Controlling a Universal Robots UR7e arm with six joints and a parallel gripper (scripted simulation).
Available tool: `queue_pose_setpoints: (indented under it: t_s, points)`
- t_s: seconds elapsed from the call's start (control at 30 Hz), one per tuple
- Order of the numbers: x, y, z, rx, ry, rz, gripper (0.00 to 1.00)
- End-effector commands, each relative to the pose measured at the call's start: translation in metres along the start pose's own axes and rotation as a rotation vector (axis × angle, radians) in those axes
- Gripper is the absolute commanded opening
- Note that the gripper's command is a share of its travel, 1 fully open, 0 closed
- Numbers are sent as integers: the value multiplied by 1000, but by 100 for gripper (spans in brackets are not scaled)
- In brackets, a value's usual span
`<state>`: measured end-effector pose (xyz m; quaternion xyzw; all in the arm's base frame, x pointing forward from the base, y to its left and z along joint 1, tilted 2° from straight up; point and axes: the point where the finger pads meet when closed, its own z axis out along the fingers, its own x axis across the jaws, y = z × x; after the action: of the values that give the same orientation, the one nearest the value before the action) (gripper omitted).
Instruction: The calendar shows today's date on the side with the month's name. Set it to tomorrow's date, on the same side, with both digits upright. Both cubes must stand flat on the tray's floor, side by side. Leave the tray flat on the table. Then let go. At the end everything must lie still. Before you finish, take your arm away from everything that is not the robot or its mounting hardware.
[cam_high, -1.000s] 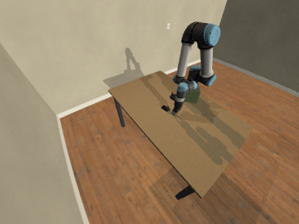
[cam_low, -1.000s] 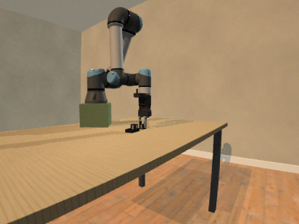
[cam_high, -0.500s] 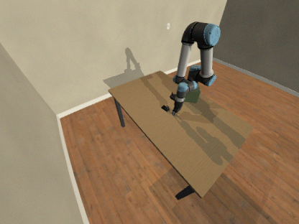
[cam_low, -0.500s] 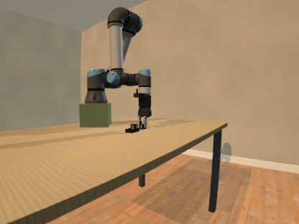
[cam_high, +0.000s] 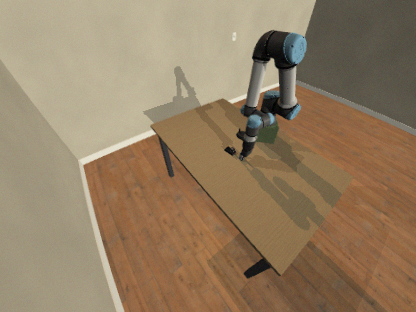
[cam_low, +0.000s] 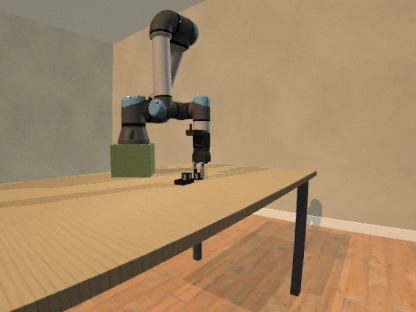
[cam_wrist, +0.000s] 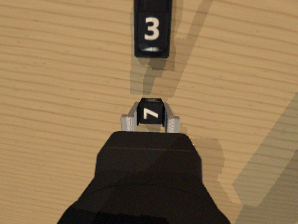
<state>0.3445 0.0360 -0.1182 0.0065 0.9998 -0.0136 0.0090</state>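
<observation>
In the wrist view a black cube with a white 7 on its top face (cam_wrist: 150, 113) sits between my gripper's (cam_wrist: 151, 118) two grey fingers, and both fingers touch its sides. The cube is low over the wooden table, apart from the tray. The black calendar tray (cam_wrist: 152, 29) lies farther ahead and holds a cube showing a white 3 on top. In the top view the gripper (cam_high: 243, 156) points straight down just right of the tray (cam_high: 227, 149). In the exterior view the gripper (cam_low: 199, 174) stands beside the tray (cam_low: 185, 181). The month's name is not readable.
A green block (cam_low: 132, 160) carries the arm's base at the back of the table; it also shows in the top view (cam_high: 270, 134). The table's long front edge (cam_high: 220, 200) runs well away from the tray.
</observation>
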Motion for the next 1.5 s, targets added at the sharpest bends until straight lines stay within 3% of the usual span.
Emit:
queue_pose_setpoints:
  t_s: [0.0, 0.3, 0.7, 1.2, 1.47]
  points:
    - [0, 0, 0, 0, -1, 0, 57]
    - [0, 0, -5, 0, -1, 0, 57]
    - [0, 0, -25, 0, -1, 0, 57]
    - [0, 0, -74, 0, -1, 0, 57]
    - [0, 0, -90, 0, -1, 0, 57]
